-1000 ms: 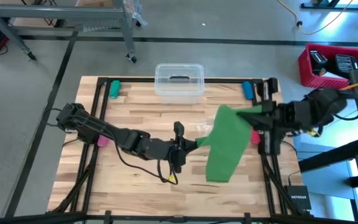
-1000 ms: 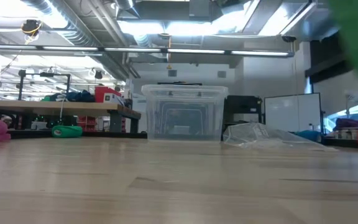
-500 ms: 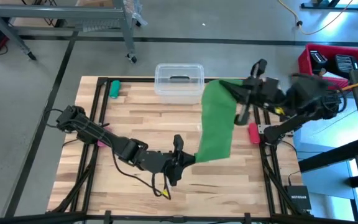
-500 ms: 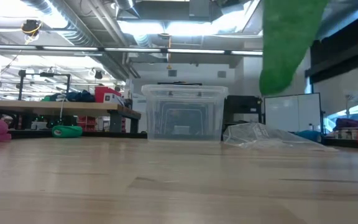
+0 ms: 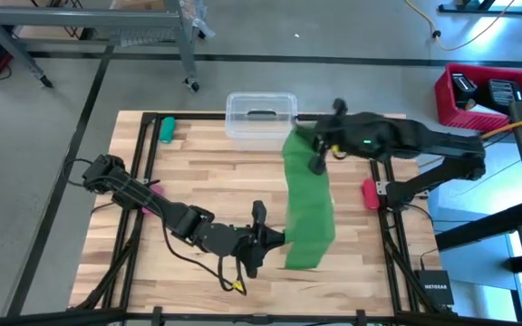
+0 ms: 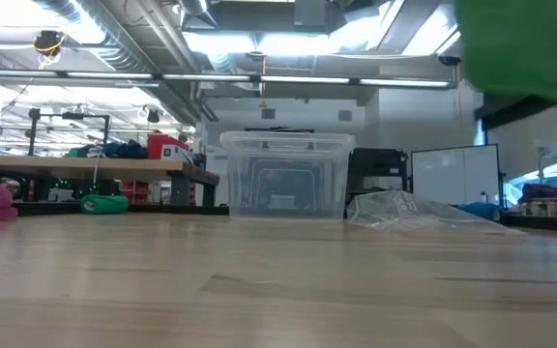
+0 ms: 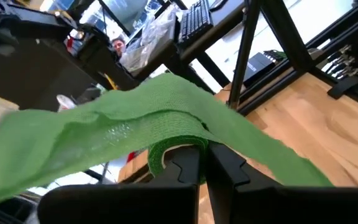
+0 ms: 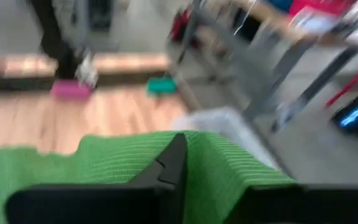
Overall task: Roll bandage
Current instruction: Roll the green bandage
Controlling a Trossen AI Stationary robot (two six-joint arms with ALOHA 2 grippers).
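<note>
Left tool (image 5: pixel 275 239) clenched on the bandage (image 5: pixel 308 204), right tool opening; strip stretched between them; overpull risks slipping free.

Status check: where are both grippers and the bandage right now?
Left gripper shut on bandage near end. Right gripper opening at far end, strip stretched above table. Clear bin close behind.
</note>
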